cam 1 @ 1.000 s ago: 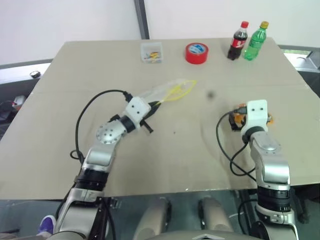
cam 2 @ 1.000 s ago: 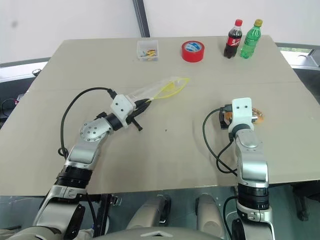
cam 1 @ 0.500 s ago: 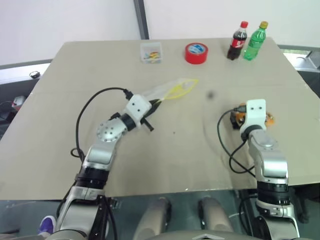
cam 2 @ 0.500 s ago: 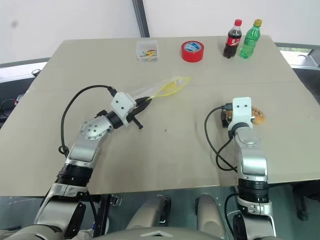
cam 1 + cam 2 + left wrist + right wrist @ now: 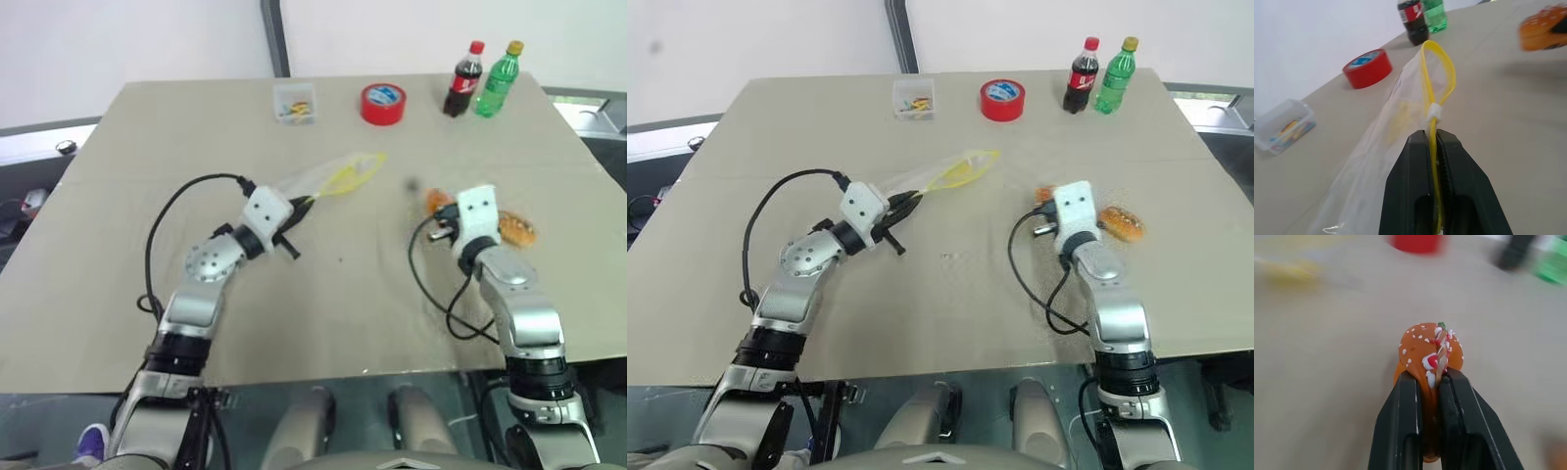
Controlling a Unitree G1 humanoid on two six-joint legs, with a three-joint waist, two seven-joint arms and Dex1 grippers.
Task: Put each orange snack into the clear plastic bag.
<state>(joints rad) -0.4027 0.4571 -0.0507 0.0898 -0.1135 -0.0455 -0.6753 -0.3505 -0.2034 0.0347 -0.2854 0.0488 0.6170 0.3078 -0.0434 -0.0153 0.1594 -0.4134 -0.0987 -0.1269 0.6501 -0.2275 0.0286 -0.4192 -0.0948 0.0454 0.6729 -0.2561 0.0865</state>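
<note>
While the left gripper (image 5: 1436, 142) pinches the bag's (image 5: 328, 177) yellow edge, the right gripper (image 5: 1427, 382) clamps the round snack (image 5: 1429, 352) right of the bag; that narrow mouth could easily bump it loose.

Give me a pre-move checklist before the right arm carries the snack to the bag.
1. Right gripper shut on the round orange snack: ok.
2. Left gripper shut on the yellow strip of the clear plastic bag: ok.
3. Bag mouth open wide enough for the snack: cannot tell; the strip forms a narrow loop.
4. Table between snack and bag free of obstacles: ok.
5. Elongated orange snack still on the table for the next pick: ok.
6. Red tape roll and the bottles off the path: ok.
</note>
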